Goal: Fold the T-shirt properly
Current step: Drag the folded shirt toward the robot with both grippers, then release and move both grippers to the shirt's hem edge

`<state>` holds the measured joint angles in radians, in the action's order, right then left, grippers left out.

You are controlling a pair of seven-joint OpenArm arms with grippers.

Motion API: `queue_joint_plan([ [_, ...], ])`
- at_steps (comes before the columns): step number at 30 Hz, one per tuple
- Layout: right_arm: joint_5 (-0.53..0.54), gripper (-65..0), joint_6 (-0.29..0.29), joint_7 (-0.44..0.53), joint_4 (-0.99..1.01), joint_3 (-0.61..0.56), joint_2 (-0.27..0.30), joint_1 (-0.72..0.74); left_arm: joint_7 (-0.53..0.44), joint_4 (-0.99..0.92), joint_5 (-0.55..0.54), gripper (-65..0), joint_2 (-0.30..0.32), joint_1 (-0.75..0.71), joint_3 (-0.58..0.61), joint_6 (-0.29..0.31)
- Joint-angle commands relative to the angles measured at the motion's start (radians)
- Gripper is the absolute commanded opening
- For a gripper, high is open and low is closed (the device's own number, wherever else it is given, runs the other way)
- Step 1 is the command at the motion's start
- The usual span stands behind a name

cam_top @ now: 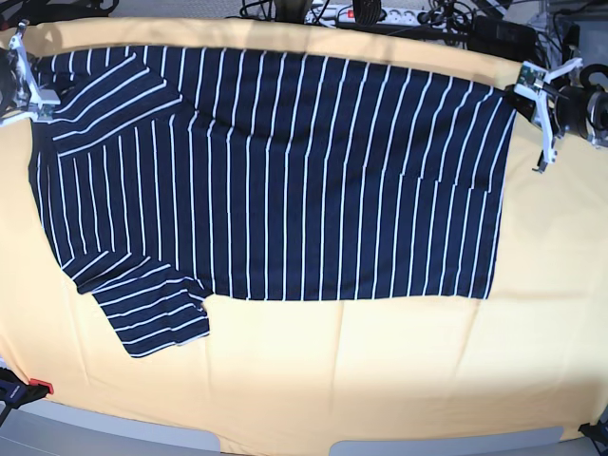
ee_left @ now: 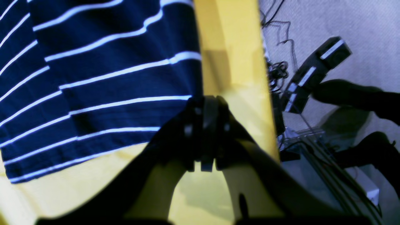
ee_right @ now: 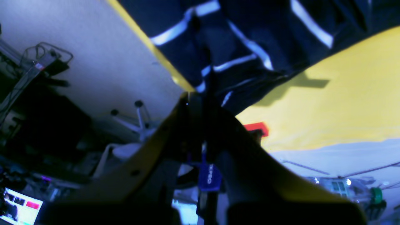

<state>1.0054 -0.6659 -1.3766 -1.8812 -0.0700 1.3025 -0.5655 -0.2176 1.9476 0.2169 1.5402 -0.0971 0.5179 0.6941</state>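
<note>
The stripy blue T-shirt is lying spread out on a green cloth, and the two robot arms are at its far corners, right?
Almost. The cloth under the T-shirt is yellow-orange, not green; the base view shows it plainly. The rest holds: the shirt lies spread out, with the left gripper and the right gripper at its far corners.

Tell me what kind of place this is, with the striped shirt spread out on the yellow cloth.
Probably a robotics lab or workshop bench, not a home. The navy pinstriped cloth T-shirt lies on a yellow-orange cloth-covered table, with a white power strip and tangled black cables behind it and a wheeled office chair base nearby.
</note>
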Motion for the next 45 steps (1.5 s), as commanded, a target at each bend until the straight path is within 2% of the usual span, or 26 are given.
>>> queue_joint_plan([
  [1,-0.011,-65.0,-0.004,-0.020,-0.007,0.012,0.042,0.009,-0.011,0.008,-0.004,-65.0,0.013,0.009,-0.009,0.004],
  [9,0.095,-65.0,-0.009,-0.020,-0.007,0.012,0.129,0.008,-0.011,0.008,-0.005,-65.0,0.013,0.008,-0.009,0.004],
  [16,0.093,-65.0,-0.017,-0.020,-0.005,0.012,0.128,-0.032,-0.015,0.008,-0.005,-65.0,0.013,0.005,-0.009,0.004],
  [20,0.037,-65.0,-0.014,-0.020,0.007,0.012,0.127,-0.055,-0.015,0.008,-0.006,-65.0,0.013,0.006,-0.009,0.004],
  [23,0.035,-65.0,-0.015,-0.020,0.014,0.012,0.128,-0.055,-0.015,0.008,-0.022,-64.8,0.013,0.006,-0.009,0.004],
  [25,0.038,-65.0,-0.011,-0.020,0.013,0.012,0.128,-0.055,-0.014,0.008,-0.031,-54.5,0.013,0.006,-0.009,0.004],
  [28,0.038,-47.4,-0.007,-0.020,0.013,0.012,0.129,-0.055,-0.013,0.008,-0.050,-35.9,0.013,0.006,-0.009,0.004],
  [30,0.037,-41.6,-0.007,-0.020,0.012,0.012,0.130,-0.053,0.008,0.011,-0.052,-29.6,0.013,0.006,-0.009,0.004],
  [36,0.047,-41.0,0.018,-0.020,-0.016,0.013,0.145,-0.011,0.212,0.071,-0.164,-29.4,0.013,0.023,-0.010,0.004],
  [45,0.180,-41.0,0.031,-0.020,-0.041,0.013,0.242,0.190,0.305,0.107,-0.338,-29.4,0.013,0.212,-0.010,0.004],
])
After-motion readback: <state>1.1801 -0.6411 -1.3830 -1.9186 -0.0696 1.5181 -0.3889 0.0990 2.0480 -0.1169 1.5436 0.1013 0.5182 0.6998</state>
